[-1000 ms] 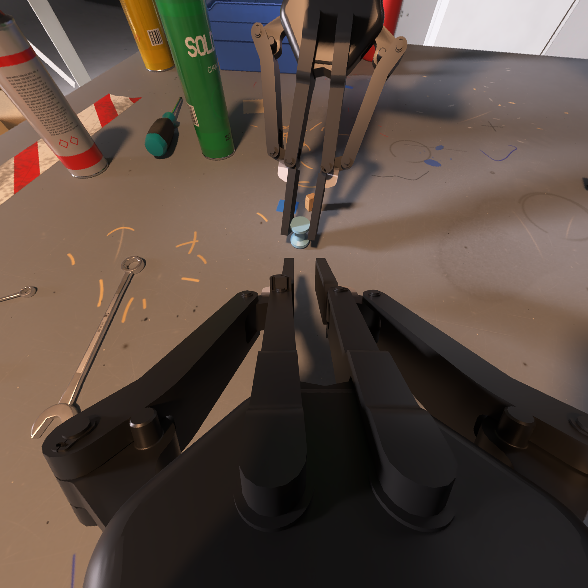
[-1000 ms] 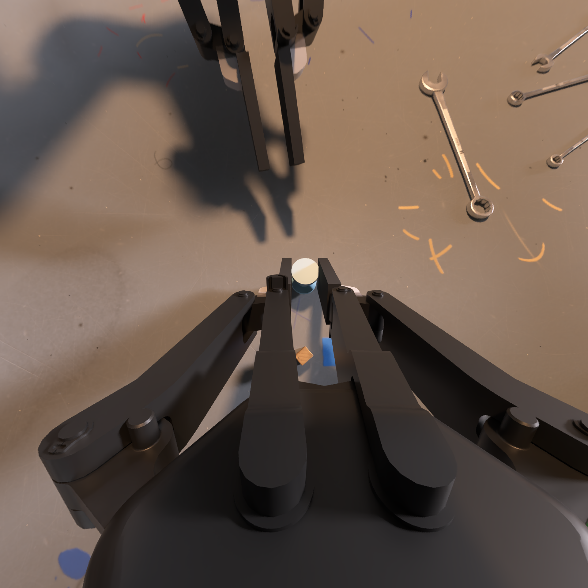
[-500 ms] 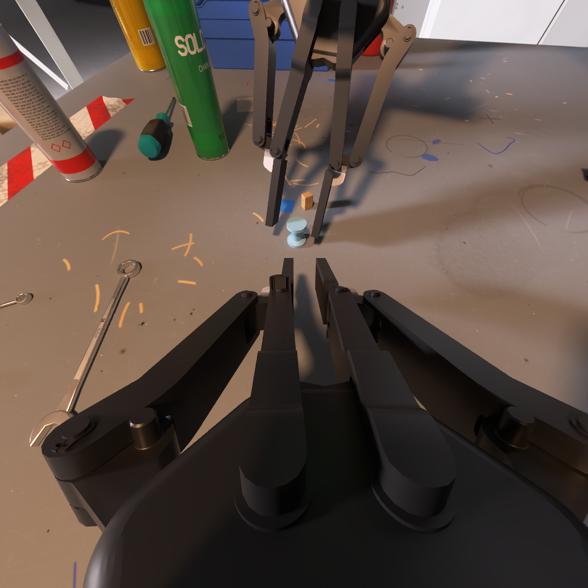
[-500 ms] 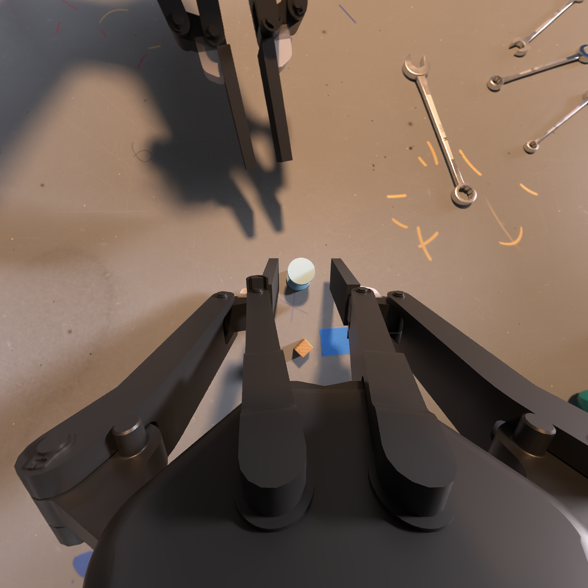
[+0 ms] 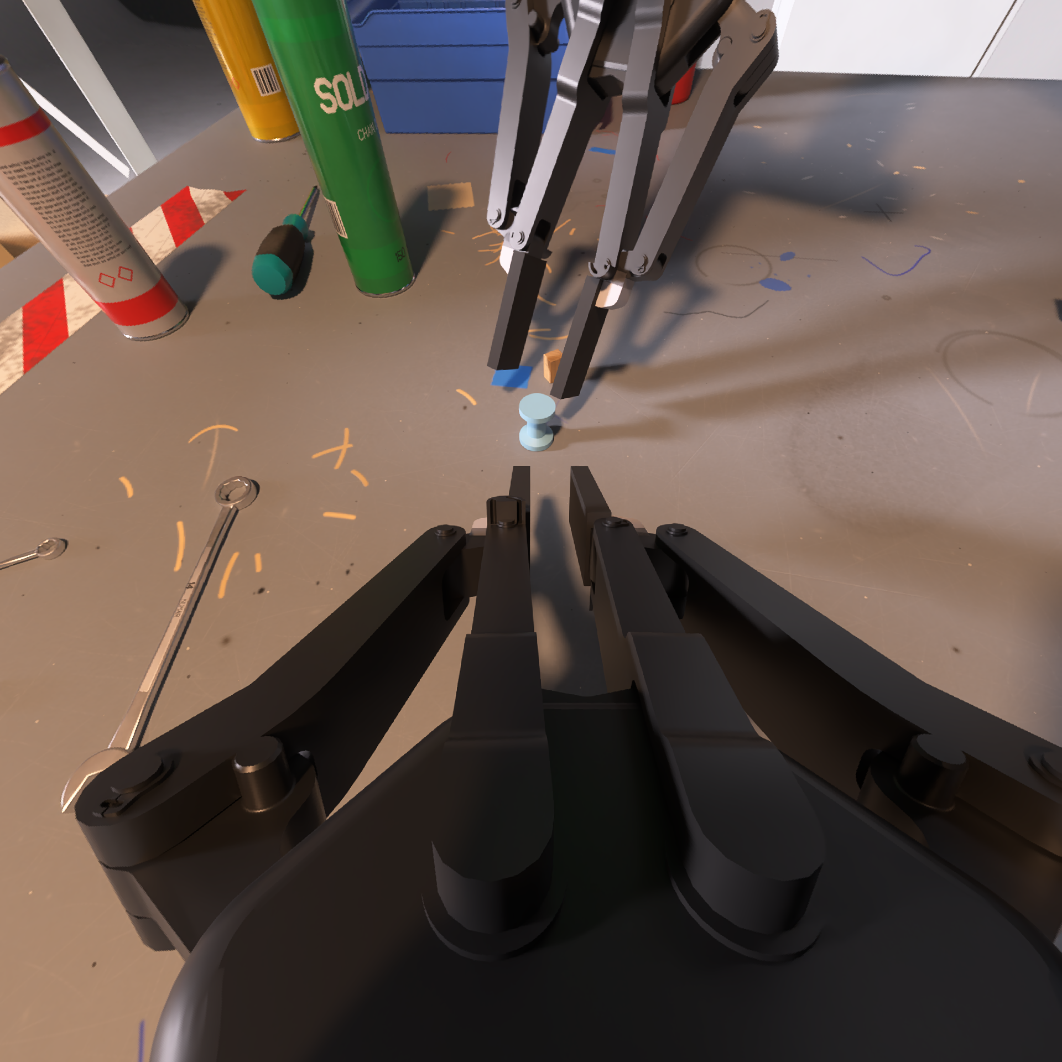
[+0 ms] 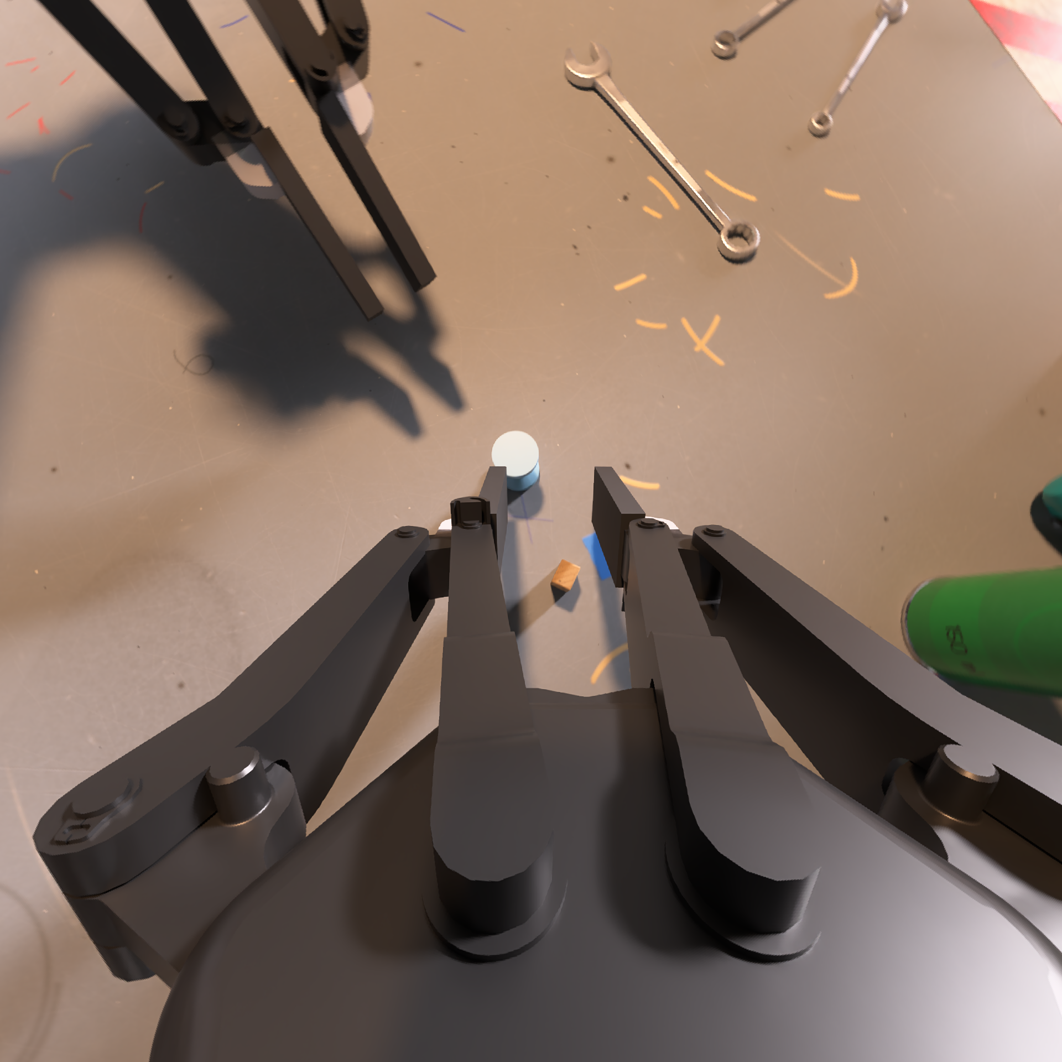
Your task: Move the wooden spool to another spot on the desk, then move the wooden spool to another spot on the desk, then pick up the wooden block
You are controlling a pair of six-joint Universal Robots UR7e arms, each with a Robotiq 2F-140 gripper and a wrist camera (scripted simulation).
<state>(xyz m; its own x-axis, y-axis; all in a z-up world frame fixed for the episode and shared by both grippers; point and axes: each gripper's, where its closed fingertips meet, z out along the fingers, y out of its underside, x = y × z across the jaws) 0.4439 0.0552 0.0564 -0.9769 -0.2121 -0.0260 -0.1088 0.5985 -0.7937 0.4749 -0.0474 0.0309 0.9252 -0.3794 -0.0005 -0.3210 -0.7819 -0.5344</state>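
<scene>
Right gripper (image 6: 550, 480): fingers spread apart, nothing between them, hanging above the desk (image 6: 172, 574) and clear of its surface. In the right wrist view its left fingertip sits just beside the wooden spool (image 6: 515, 460) without gripping it; the spool, pale blue, stands upright on one flange on the desk. Seen between the two fingers, lower in the same view, the wooden block (image 6: 565, 574) lies on the desk, small and tan, with a blue patch (image 6: 595, 560) on the surface just beside it and partly hidden by the right finger. In the left wrist view the right gripper (image 5: 537, 379) appears from the front, tips raised above and behind the spool (image 5: 537, 421), the block (image 5: 550, 366) visible between the two fingers. Left gripper (image 5: 550, 480): fingers drawn near each other with a narrow gap, holding nothing, pointed at the spool from a short way off; whether the fingers are fully closed cannot be told. Further out on the left wrist side: a long wrench (image 5: 166, 626) flat on the desk, a teal-handled screwdriver (image 5: 281, 258), an upright green can (image 5: 345, 149), a yellow can (image 5: 253, 69) behind it, a white and red can (image 5: 74, 212), and a blue bin (image 5: 437, 63) at the far edge.
</scene>
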